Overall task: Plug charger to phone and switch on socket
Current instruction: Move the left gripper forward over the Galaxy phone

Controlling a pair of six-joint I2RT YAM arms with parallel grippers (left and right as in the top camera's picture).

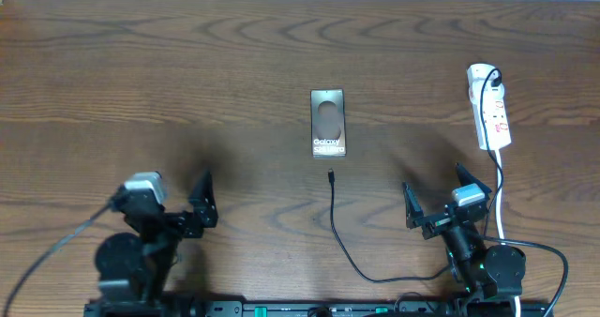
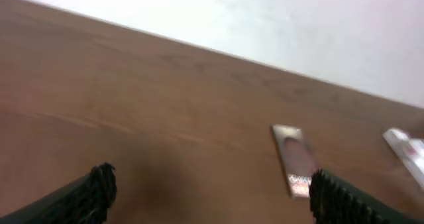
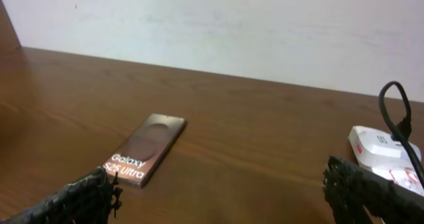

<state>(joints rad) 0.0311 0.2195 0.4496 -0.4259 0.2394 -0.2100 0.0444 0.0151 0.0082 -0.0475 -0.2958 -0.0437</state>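
**On the wooden table, both grippers are open, charger not yet plugged in**

Near the middle of the table (image 1: 141,73) lies the phone (image 1: 328,123), flat, with its white lettering at the end closer to the robot. Just short of that end, not touching it, lies the small plug tip of the charger (image 1: 331,175). Its thin black cable curves back toward the base of the right arm. At the far right lies the socket (image 1: 491,106), a narrow white strip with a black plug in its far end. It is well apart from the phone.

The left gripper (image 1: 202,204) and the right gripper (image 1: 433,188) hover near the robot's edge of the table. Both have their fingers spread wide and hold nothing.

The step in hand appears to be picking up the charger tip. It would probably go best with the right gripper, which is nearer the cable. A pinch on the cable just behind the tip would leave the tip free and pointing at the phone's near edge. Steadying the phone with the left gripper should stop it sliding when the tip is pushed in. The port itself is too small to make out.
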